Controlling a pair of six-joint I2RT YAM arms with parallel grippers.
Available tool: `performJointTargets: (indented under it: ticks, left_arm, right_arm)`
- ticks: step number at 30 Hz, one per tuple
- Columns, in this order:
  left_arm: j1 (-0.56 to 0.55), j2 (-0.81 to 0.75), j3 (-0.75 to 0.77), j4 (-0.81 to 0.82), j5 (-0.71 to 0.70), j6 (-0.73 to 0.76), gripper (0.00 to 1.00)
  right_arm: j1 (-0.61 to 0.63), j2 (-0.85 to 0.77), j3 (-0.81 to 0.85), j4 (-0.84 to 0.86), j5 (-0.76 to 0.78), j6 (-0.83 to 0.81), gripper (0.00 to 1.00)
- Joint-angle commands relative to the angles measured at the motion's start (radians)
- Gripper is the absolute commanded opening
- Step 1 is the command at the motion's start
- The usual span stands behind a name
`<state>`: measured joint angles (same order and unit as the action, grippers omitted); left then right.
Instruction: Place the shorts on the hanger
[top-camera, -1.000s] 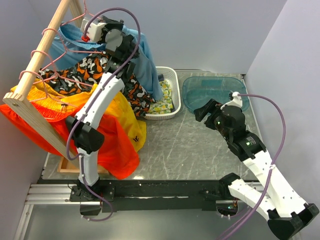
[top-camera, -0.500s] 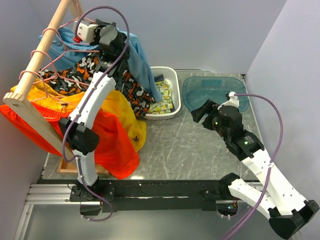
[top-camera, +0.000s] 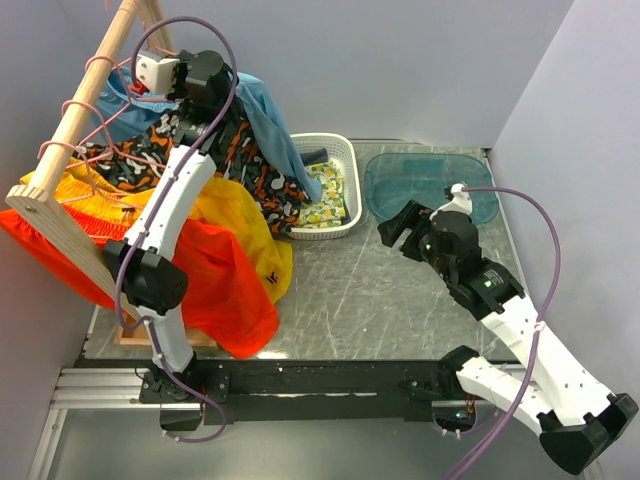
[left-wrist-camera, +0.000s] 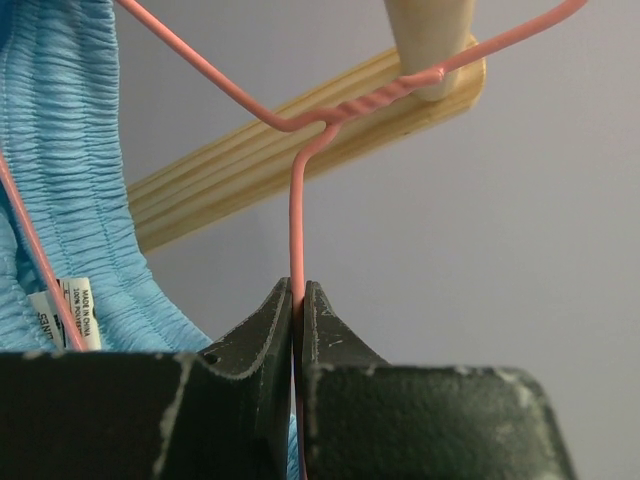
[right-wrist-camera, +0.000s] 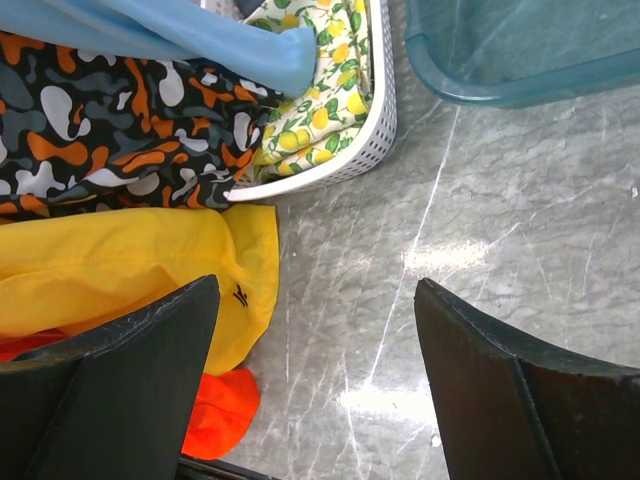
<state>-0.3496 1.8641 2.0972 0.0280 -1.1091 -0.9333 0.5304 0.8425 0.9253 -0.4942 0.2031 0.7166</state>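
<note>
The light blue shorts (top-camera: 265, 115) hang on the pink wire hanger (left-wrist-camera: 296, 220) at the far end of the wooden rack. Their ribbed waistband (left-wrist-camera: 60, 180) fills the left of the left wrist view. My left gripper (top-camera: 138, 88) is raised beside the rack rail and is shut on the hanger's neck wire (left-wrist-camera: 297, 300). The hook's twisted part lies against the wooden rail (left-wrist-camera: 300, 140). My right gripper (top-camera: 398, 225) is open and empty, well above the table (right-wrist-camera: 315, 300) right of the clothes.
The wooden rack rail (top-camera: 80, 120) carries black, orange and white patterned shorts (top-camera: 230, 160), yellow shorts (top-camera: 235, 230) and orange shorts (top-camera: 225, 300) on other pink hangers. A white basket (top-camera: 340, 145) holds lemon-print cloth. A blue tub (top-camera: 425, 185) stands behind my right gripper.
My left gripper has moved left toward the rack rail, carrying the hanger and the blue shorts with it. My right gripper has drifted slightly left.
</note>
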Motion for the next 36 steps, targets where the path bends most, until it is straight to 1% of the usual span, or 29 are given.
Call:
performJointTargets:
  ticks: [1, 3, 4, 5, 7, 8, 10, 14, 16, 17, 19, 20, 22, 23, 25, 26, 28, 29, 31, 32, 33, 36]
  left_arm:
    - [0.003, -0.1, -0.038, -0.007, 0.035, -0.07, 0.01]
    - [0.003, -0.109, -0.052, -0.014, 0.035, -0.079, 0.04]
    - [0.003, -0.115, -0.061, -0.016, 0.037, -0.084, 0.07]
    - [0.003, -0.117, -0.063, -0.017, 0.04, -0.082, 0.18]
    - [0.003, -0.123, -0.066, -0.025, 0.043, -0.09, 0.31]
    - [0.003, -0.126, -0.069, -0.025, 0.049, -0.094, 0.42]
    - [0.003, -0.14, -0.088, -0.045, 0.061, -0.096, 0.44]
    - [0.003, -0.157, -0.097, -0.069, 0.091, -0.099, 0.61]
    - [0.003, -0.166, -0.1, -0.098, 0.112, -0.107, 0.64]
    - [0.003, -0.171, -0.104, -0.1, 0.121, -0.104, 0.69]
    - [0.003, -0.183, -0.118, -0.121, 0.143, -0.111, 0.74]
    - [0.003, -0.189, -0.123, -0.126, 0.149, -0.113, 0.79]
    - [0.003, -0.201, -0.132, -0.137, 0.179, -0.104, 0.83]
    - [0.003, -0.204, -0.134, -0.16, 0.192, -0.105, 0.86]
    - [0.001, -0.213, -0.138, -0.175, 0.227, -0.108, 0.89]
    - [0.001, -0.22, -0.143, -0.195, 0.239, -0.11, 0.9]
    - [0.001, -0.233, -0.158, -0.204, 0.256, -0.101, 0.93]
    - [0.001, -0.236, -0.16, -0.207, 0.279, -0.095, 0.96]
    - [0.001, -0.249, -0.158, -0.252, 0.295, -0.099, 0.99]
    - [0.001, -0.255, -0.164, -0.252, 0.319, -0.09, 0.99]
    - [0.001, -0.269, -0.169, -0.257, 0.334, -0.082, 0.97]
    - [0.0, -0.287, -0.177, -0.261, 0.411, -0.041, 0.96]
  right_arm:
    - [0.016, -0.002, 0.023, 0.042, 0.025, 0.004, 0.86]
    - [0.02, -0.002, 0.023, 0.045, 0.019, 0.001, 0.86]
    - [0.023, 0.001, 0.026, 0.045, 0.018, 0.0, 0.86]
    - [0.026, 0.007, 0.029, 0.045, 0.016, -0.002, 0.86]
    - [0.042, 0.013, 0.036, 0.046, 0.016, -0.009, 0.86]
    - [0.049, 0.021, 0.038, 0.048, 0.016, -0.011, 0.86]
    - [0.063, 0.032, 0.044, 0.057, 0.007, -0.019, 0.87]
    - [0.088, 0.078, 0.084, 0.063, -0.007, -0.045, 0.86]
    - [0.101, 0.095, 0.098, 0.083, -0.016, -0.068, 0.87]
    - [0.103, 0.118, 0.115, 0.089, -0.027, -0.077, 0.87]
    - [0.103, 0.15, 0.133, 0.12, -0.05, -0.098, 0.87]
    - [0.103, 0.182, 0.153, 0.132, -0.089, -0.109, 0.87]
    - [0.105, 0.219, 0.174, 0.178, -0.126, -0.135, 0.87]
    - [0.103, 0.263, 0.199, 0.195, -0.16, -0.147, 0.87]
    - [0.105, 0.318, 0.236, 0.229, -0.191, -0.183, 0.86]
    - [0.105, 0.383, 0.289, 0.229, -0.2, -0.19, 0.86]
    - [0.105, 0.446, 0.342, 0.244, -0.241, -0.215, 0.86]
    - [0.108, 0.502, 0.381, 0.252, -0.254, -0.221, 0.86]
    - [0.108, 0.561, 0.424, 0.267, -0.275, -0.233, 0.86]
    - [0.109, 0.617, 0.469, 0.264, -0.28, -0.236, 0.86]
    - [0.109, 0.644, 0.49, 0.263, -0.286, -0.241, 0.86]
    - [0.109, 0.708, 0.527, 0.276, -0.297, -0.241, 0.86]
